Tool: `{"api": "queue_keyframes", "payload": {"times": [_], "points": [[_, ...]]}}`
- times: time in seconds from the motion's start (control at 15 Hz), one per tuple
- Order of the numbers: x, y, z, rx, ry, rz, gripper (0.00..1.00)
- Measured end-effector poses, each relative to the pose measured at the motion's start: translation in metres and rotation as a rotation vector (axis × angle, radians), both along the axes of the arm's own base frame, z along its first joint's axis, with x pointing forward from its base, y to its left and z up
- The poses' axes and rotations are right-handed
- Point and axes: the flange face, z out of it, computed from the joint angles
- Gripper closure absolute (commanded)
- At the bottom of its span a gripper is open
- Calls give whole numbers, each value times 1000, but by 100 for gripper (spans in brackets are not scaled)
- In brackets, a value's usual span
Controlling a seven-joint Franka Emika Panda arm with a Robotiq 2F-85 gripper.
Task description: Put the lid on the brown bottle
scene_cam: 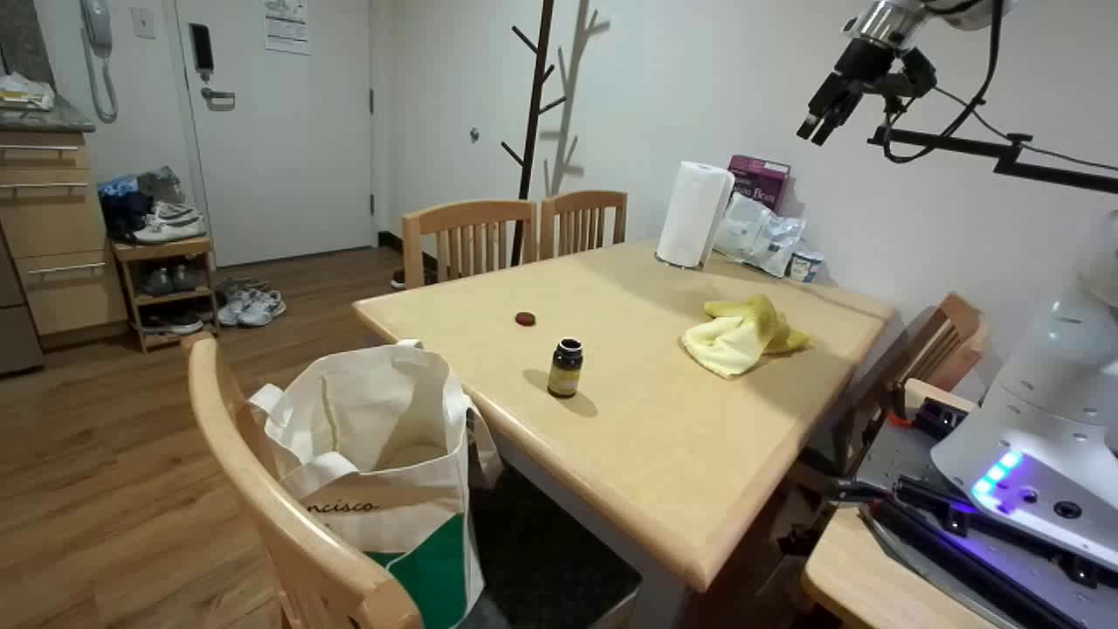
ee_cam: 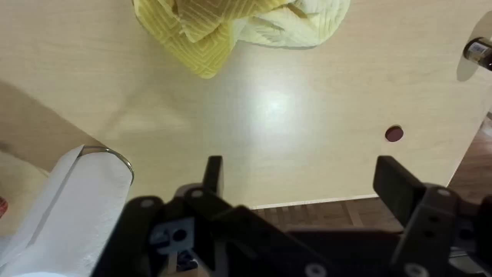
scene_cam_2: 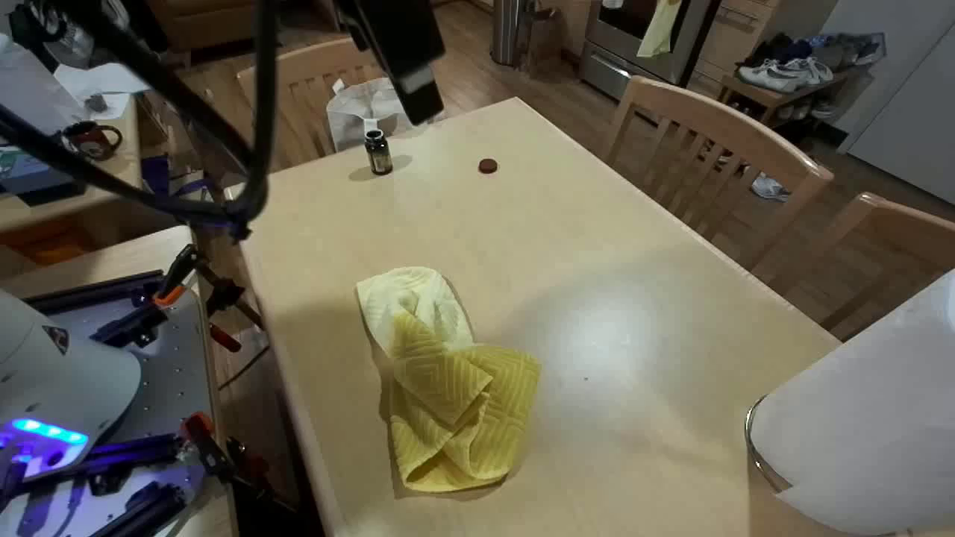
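- Lid (scene_cam: pixel 525 319): tiny, round, dark red. Lies flat on bare counter (scene_cam: pixel 629 463), off the brown bottle (scene_cam: pixel 565 376), near it but apart. Shows whole in all three views.
- Bottle upright on the same counter, toward the edge by the tote bag (scene_cam: pixel 410 498). Mouth uncovered, pale rim, yellowish label low on the body. Cut by the right border of the wrist view.
- Jaws spread wide, gripping nothing. Wrist view has one on each side of a broad gap, counter showing through. In an exterior view they hang high, tips angled down, well apart from lid and bottle.
- Yellow cloth (scene_cam_2: pixel 455 403): crumpled on the counter, one end paler, angular ribbed pattern. Apart from lid and bottle.
- White paper roll (scene_cam: pixel 696 214): upright at the counter's end by the wall (scene_cam: pixel 664 87), well apart from the lid.
- Near the roll: purple box (scene_cam: pixel 760 181), crinkled plastic bag (scene_cam: pixel 758 234), small tub (scene_cam: pixel 804 266), its print too small to read.
- Arm base (scene_cam: pixel 1039 402): white, glowing blue, on a grey plate (scene_cam_2: pixel 171 373) beside the counter.
- Tote bag white and green, open-topped, on a wooden chair (scene_cam: pixel 212 397).
- Beyond: two more chairs (scene_cam: pixel 472 212), dark coat stand (scene_cam: pixel 532 131), white door (scene_cam: pixel 279 157), shoe rack (scene_cam: pixel 164 252).
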Motion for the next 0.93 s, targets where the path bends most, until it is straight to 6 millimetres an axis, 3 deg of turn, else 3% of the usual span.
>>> {"api": "queue_keyframes", "payload": {"times": [0.2,0.33,0.67,0.93], "points": [[1,2,0,4,-1,1,0],[9,14,0,5,1,26,0],[66,98,-13,-56,44,201,0],[123,161,-46,-114,43,317,0]]}}
